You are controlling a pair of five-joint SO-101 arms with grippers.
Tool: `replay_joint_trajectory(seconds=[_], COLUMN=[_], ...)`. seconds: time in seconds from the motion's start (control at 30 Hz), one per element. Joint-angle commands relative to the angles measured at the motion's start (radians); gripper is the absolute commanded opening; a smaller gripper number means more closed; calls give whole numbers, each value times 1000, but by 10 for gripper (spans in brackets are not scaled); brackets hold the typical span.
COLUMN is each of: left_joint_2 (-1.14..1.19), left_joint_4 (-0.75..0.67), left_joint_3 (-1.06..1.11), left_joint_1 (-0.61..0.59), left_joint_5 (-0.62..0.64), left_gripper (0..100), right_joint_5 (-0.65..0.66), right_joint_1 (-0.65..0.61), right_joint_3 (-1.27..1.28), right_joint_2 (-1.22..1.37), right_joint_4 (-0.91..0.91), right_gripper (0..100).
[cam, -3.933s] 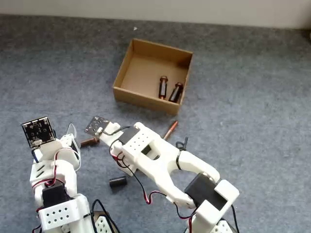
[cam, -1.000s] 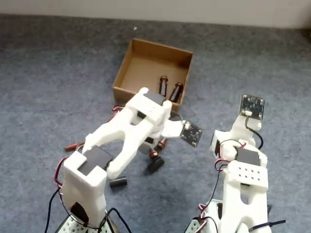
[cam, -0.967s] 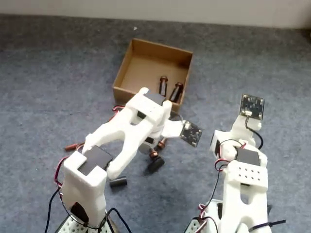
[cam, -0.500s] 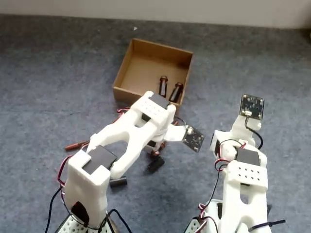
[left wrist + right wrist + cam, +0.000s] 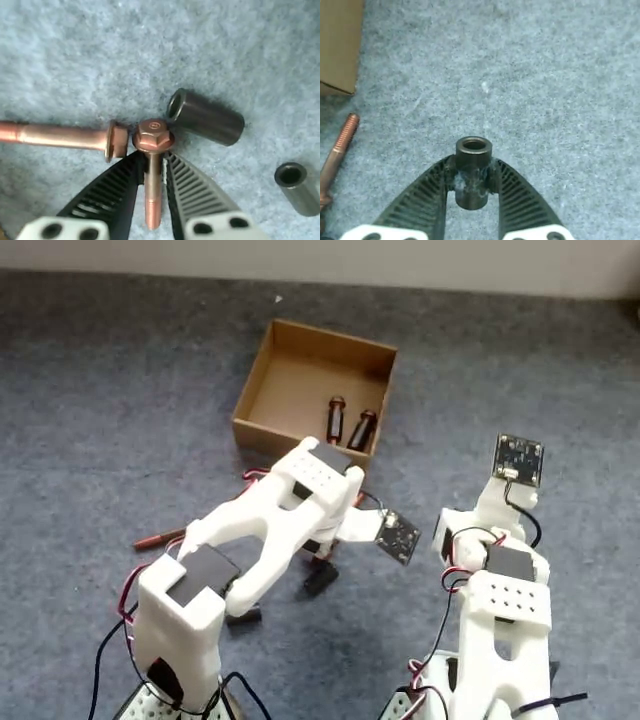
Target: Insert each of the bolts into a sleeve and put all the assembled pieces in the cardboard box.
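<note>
The left arm (image 5: 270, 525) is leaning out across the grey-carpeted worktop (image 5: 120, 390), its wrist bending down just short of the cardboard box (image 5: 270, 435), while the right arm (image 5: 505, 585) is standing folded at its own side. From the left wrist, the left hand (image 5: 153, 159) is seen clamping the shank of a copper bolt (image 5: 152, 190), whose hex head is showing right beside the head of a second bolt (image 5: 60, 136) and near the open end of a black sleeve (image 5: 206, 117) lying on the carpet. Another sleeve (image 5: 296, 187) is lying farther off. The right wrist's camera is showing the right hand (image 5: 472, 165) gripping a third sleeve (image 5: 472, 147). From above, two assembled pieces (image 5: 335, 420) are lying inside the box.
</note>
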Motion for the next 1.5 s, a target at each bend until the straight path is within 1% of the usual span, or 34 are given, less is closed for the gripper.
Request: replay_joint_trajectory(seconds=[0.0,0.13,0.23,0.33,0.4,0.5,0.6,0.67,0.77,0.87,0.93,0.97,1.07,1.2,1.37,1.47], left_joint_2=[-91,-259,-401,-530,-613,-707,-774,-806,-857,-915,-963,-992,-1095,-1250,-1422,-1514], left_joint_4=[31,80,80,78,78,78,78,78,78,72,32,5,-124,-267,-388,-459], left_joint_3=[15,68,116,159,176,180,193,194,205,222,255,282,386,509,584,631], left_joint_1=[10,16,12,10,10,8,-25,-51,-81,-101,-105,-120,-159,-199,-240,-248], left_joint_5=[63,130,224,338,437,628,856,959,999,999,1002,1023,1154,1301,1491,1576], left_gripper=[27,5,6,6,6,6,6,6,6,6,6,6,6,6,6,6], right_joint_5=[-8,-8,-8,-9,-9,-9,-9,-9,-21,-123,-186,-204,-221,-215,-212,-212], right_joint_1=[8,5,-30,-85,-108,-133,-154,-180,-214,-226,-259,-282,-363,-430,-541,-582], right_joint_3=[-15,-16,-16,-8,-8,-4,-5,-5,-5,-5,-5,-5,-5,-5,-4,-2], right_joint_2=[-31,-33,-58,-156,-249,-377,-466,-510,-559,-593,-610,-615,-630,-656,-687,-720], right_joint_4=[-21,-21,-21,-19,-19,-18,39,62,79,74,73,73,73,71,71,71], right_gripper=[5,5,5,5,5,5,5,5,5,9,10,10,10,10,5,5])
